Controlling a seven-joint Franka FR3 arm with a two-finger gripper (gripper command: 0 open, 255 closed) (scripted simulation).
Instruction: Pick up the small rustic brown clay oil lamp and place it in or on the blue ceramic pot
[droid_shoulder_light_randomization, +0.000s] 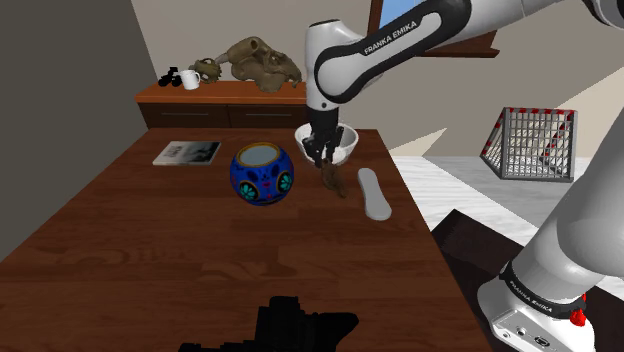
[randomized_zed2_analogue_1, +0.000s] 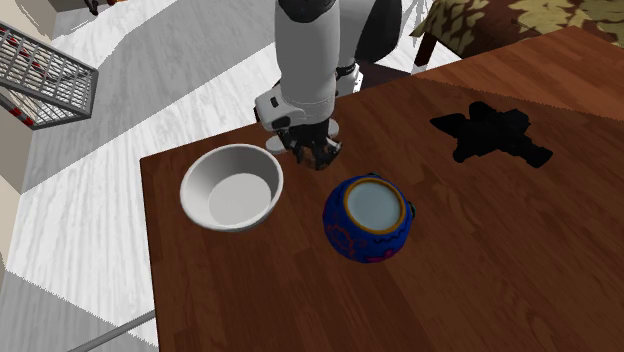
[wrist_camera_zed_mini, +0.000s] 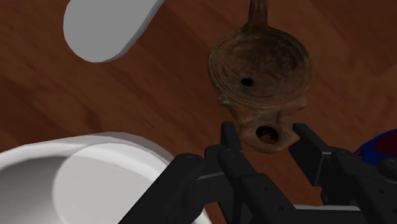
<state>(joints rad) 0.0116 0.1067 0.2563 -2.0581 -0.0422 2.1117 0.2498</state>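
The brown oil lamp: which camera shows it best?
The wrist view: the oil lamp is seen from above, its round top, holes and spout plain, right by the tool. The shoulder view gives a small brown shape under the tool beside the white bowl; the second exterior view mostly hides it behind the tool.

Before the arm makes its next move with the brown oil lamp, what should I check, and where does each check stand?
1. Spout of the oil lamp lined up with the tool: ok.
2. Firm hold on the lamp: cannot tell.
3. Lamp apart from the white bowl: ok.
4. Blue pot upright, mouth open: ok.
5. Nothing standing between lamp and pot: ok, judging by the shoulder view.
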